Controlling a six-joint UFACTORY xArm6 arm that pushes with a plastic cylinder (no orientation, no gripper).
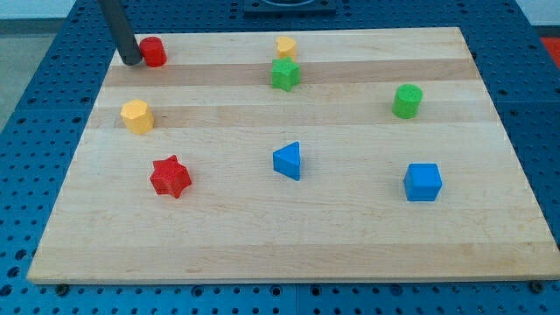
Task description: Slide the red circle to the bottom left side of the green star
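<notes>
1. There is no claw on this arm, so nothing spreads or pinches; it ends in a dark rod, and my tip [132, 61] rests on the counter [350, 236] at the view's top left corner.
2. The counter is a pale wooden board with lengthwise grain, lying on a blue perforated base [35, 105] that shows on all sides; a dark fixture sits just past the board's top edge.
3. The rod comes down from the view's top edge, leaning slightly so that its upper part sits further to the view's left than the tip.
4. The red circle [154, 52] is immediately to the view's right of my tip, touching it or very nearly so.
5. The green star [285, 74] lies well apart to the view's right, near the top middle, with a small yellow block [286, 46] just above it.
6. Below my tip, a yellow hexagon-like block [137, 115] sits near the left edge, and a red star [170, 177] lies lower still.
7. A blue triangle [288, 162] is at the centre, a green cylinder [407, 101] to the upper right, and a blue cube [423, 182] to the lower right.
</notes>
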